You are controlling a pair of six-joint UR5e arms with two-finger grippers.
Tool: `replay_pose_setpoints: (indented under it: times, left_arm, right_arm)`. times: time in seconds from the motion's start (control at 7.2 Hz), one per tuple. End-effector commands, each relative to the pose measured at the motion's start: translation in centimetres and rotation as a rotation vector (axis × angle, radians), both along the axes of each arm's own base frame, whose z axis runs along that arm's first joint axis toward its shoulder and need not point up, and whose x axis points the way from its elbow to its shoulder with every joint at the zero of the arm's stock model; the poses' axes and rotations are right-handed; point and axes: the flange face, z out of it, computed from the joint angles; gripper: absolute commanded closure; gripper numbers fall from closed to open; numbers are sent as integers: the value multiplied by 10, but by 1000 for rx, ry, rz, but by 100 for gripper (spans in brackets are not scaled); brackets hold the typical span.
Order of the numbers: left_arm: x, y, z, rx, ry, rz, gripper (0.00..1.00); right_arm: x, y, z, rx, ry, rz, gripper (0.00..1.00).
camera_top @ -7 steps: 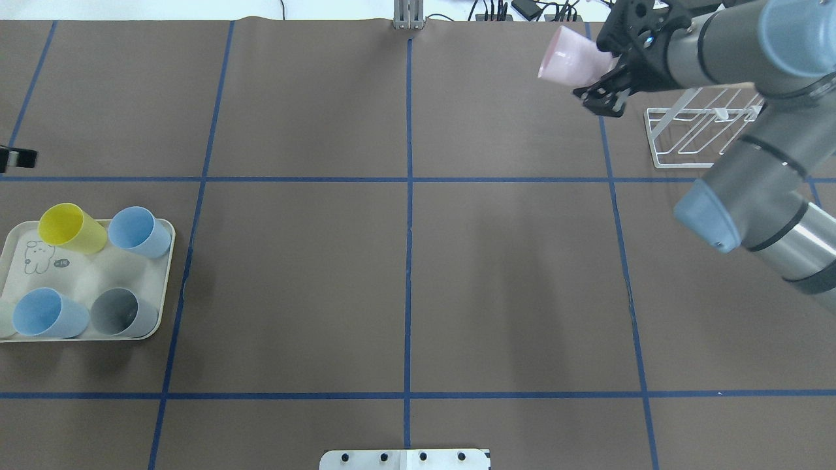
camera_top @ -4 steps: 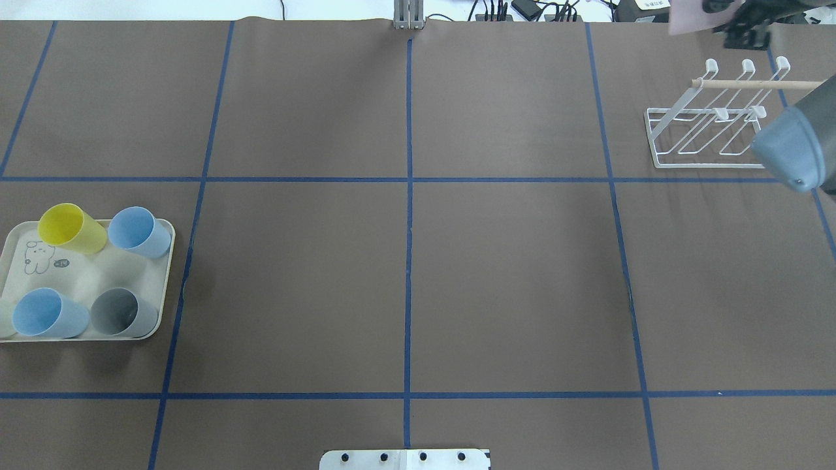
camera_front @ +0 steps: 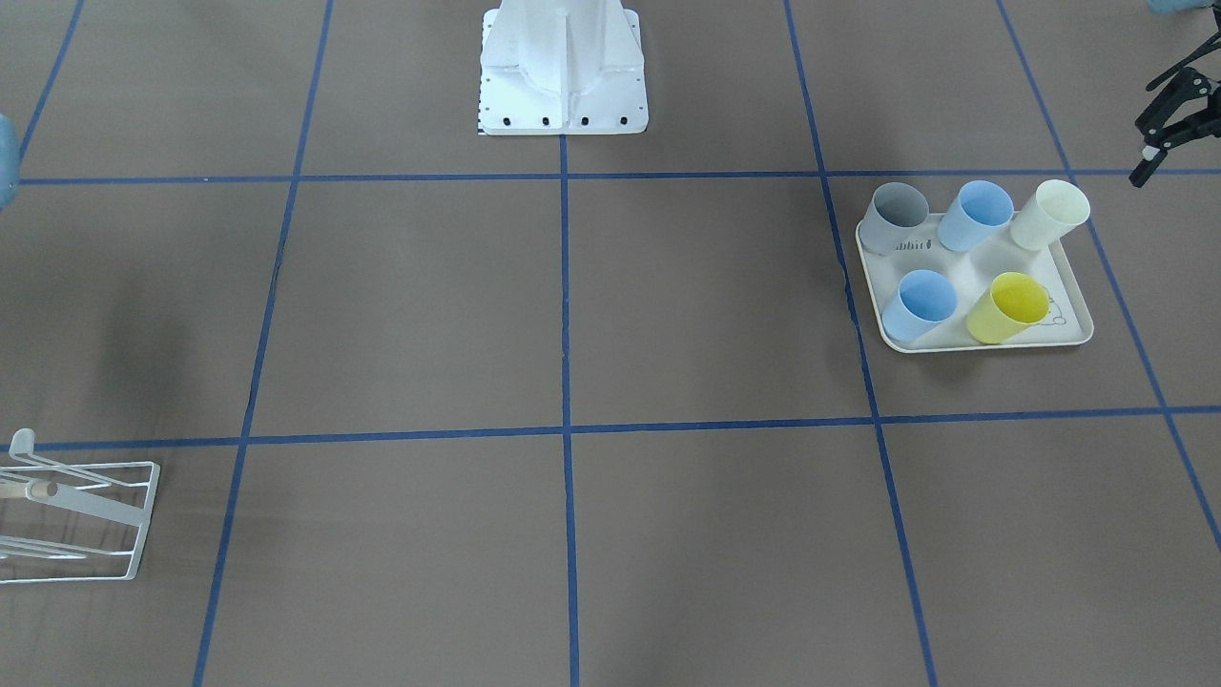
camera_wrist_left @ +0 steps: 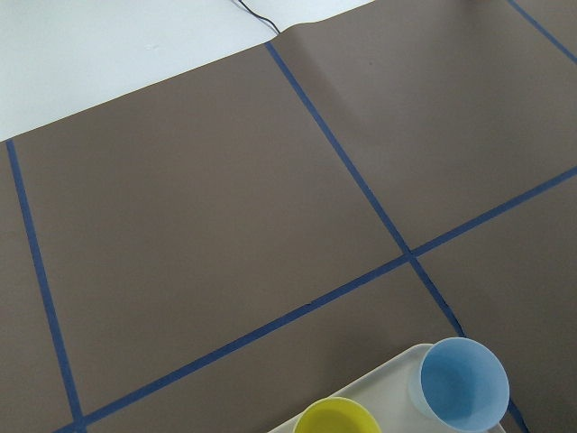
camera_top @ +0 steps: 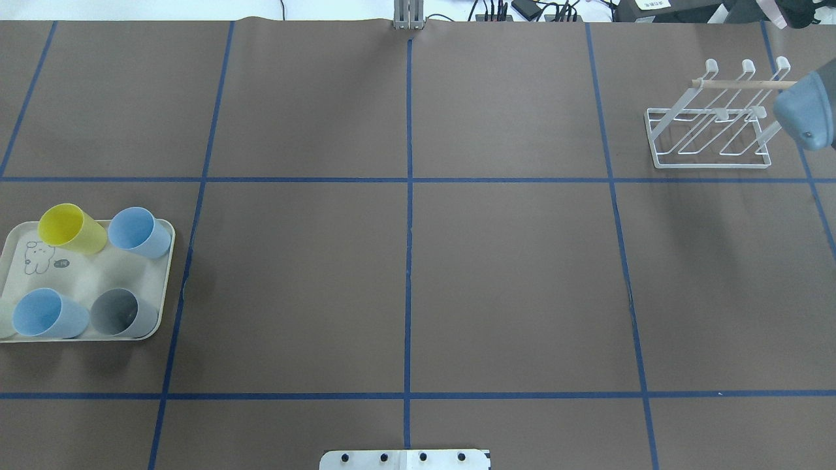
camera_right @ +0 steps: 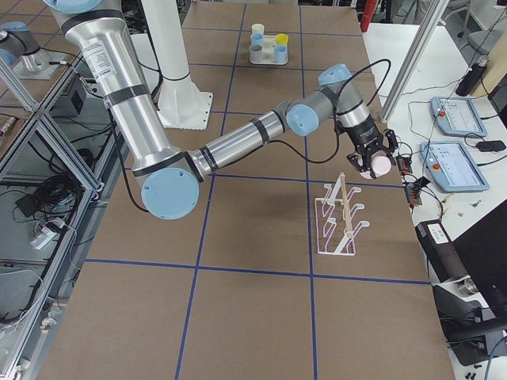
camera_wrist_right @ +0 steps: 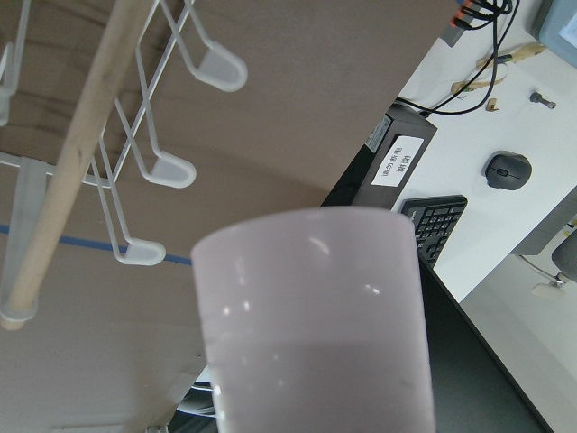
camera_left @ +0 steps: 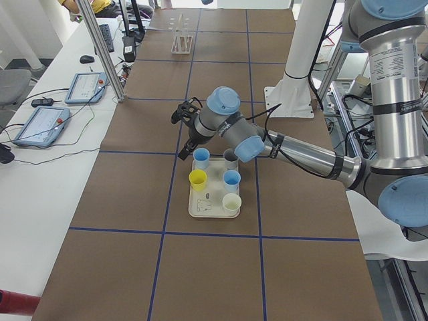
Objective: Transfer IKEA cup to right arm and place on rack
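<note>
The pink IKEA cup (camera_wrist_right: 315,307) fills the lower middle of the right wrist view, and my right gripper (camera_right: 371,165) is shut on it. The gripper holds the cup in the air just past the far end of the white wire rack (camera_right: 341,222), near the table's edge. In the overhead view only a pink sliver of the cup (camera_top: 774,14) shows, at the top right above the rack (camera_top: 712,124). My left gripper (camera_front: 1149,162) hangs open and empty beside the tray (camera_front: 1068,339), on the other side of the table.
The cream tray (camera_top: 163,287) holds a yellow cup (camera_top: 70,228), two blue cups, a grey one and a cream one. Beyond the table edge by the rack are a keyboard (camera_wrist_right: 433,225), a mouse and cables. The robot's white base (camera_front: 563,67) stands at the table's edge, midway along its side.
My right arm has carried the pink cup from left of the rack to the right and away, past the rack's far end. The cup is now almost out of the overhead view.
</note>
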Motion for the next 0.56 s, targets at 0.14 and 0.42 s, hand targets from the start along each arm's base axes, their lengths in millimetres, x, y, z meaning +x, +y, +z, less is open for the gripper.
replay_pose_setpoints:
  times: [0.14,0.42]
  left_arm:
    - [0,0,0,-2,1,-1,0]
    - [1,-1,1,-3,1,0,0]
  right_arm:
    - [-29,-7,48,42,79,-7,100]
    - [-54,1,59,39,119,-9,100]
